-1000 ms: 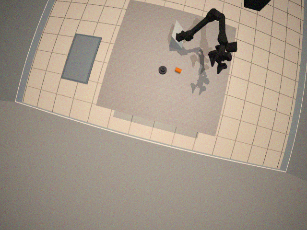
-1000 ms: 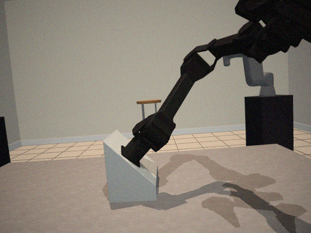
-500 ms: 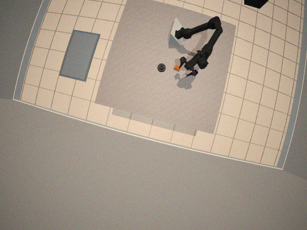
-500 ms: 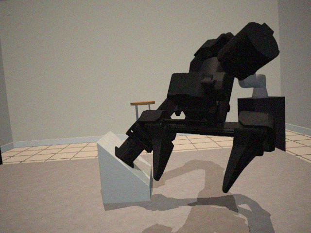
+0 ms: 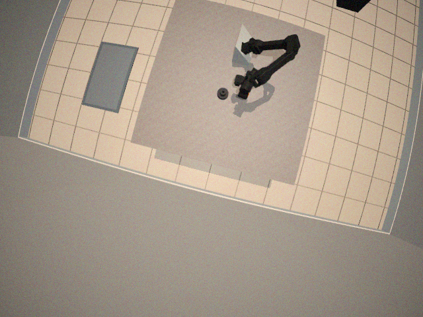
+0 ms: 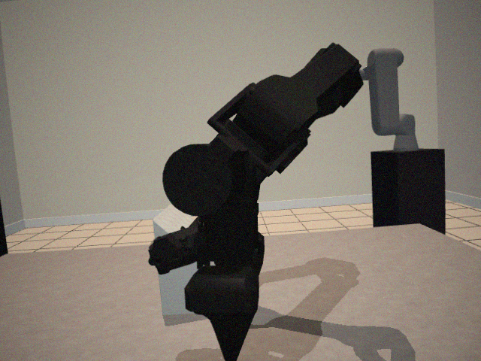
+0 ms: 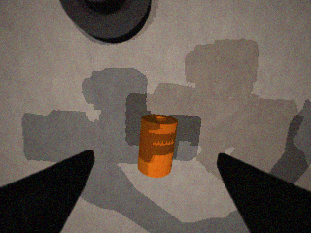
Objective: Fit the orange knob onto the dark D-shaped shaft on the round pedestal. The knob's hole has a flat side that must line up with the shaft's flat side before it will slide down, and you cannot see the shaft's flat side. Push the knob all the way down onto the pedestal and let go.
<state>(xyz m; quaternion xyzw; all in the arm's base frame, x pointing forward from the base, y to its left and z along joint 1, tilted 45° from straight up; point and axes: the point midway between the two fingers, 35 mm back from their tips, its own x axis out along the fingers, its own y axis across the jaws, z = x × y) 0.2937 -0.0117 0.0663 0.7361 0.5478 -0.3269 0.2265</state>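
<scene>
Hovering over the knob [image 5: 248, 93] [image 7: 157, 146] with my gripper [image 5: 243, 97] [image 7: 156, 157] wide open and empty, I have everything left to do (grasp, align, push down, release), since the knob sits on the table [image 5: 191, 119] [image 6: 58, 295] [image 7: 34, 73], just beside the pedestal [image 5: 223, 98] [image 7: 112, 31].

In the top view, the pedestal [image 5: 223, 97] [image 7: 111, 30] stands on the table [image 5: 205, 136] [image 6: 77, 283] [image 7: 24, 73], left of the knob [image 5: 248, 94] [image 7: 156, 167], which seems to lie mostly beneath the arm [image 5: 292, 47] [image 6: 240, 233]. The arm's wedge stand [image 5: 240, 58] [image 6: 176, 293] is behind both. In the exterior view, a block [image 6: 407, 186] stands beyond the table.
</scene>
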